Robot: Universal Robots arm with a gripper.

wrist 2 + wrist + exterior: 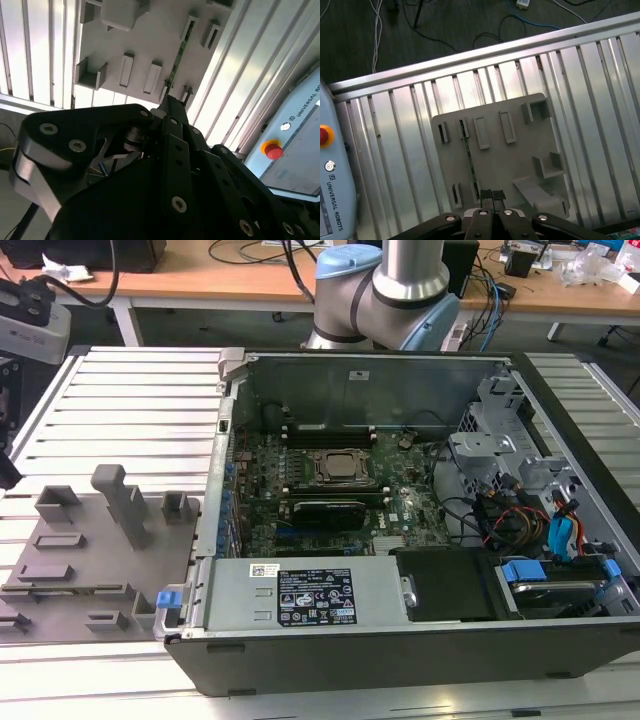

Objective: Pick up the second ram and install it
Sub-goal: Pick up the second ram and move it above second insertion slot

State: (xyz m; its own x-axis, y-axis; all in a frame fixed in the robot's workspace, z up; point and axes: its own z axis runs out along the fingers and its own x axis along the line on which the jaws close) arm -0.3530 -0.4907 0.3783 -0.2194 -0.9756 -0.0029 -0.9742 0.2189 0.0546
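Observation:
The second ram (469, 159) is a thin green stick standing on its edge in a slot of the grey tray (520, 165). It also shows as a green strip (179, 54) in the second wrist view and as a thin dark line (65, 588) on the tray at the exterior view's left. My gripper (493, 196) hangs well above the tray, roughly in line with the stick's near end. Its two black fingertips (486, 195) are pressed together with nothing between them.
The open computer case (400, 660) lies to the exterior view's right of the tray, with the processor (338, 466) and black memory slots (330, 428) on its board. Grey blocks (122, 502) stand up from the tray. A control pendant with a red button (272, 150) lies beside the ribbed table.

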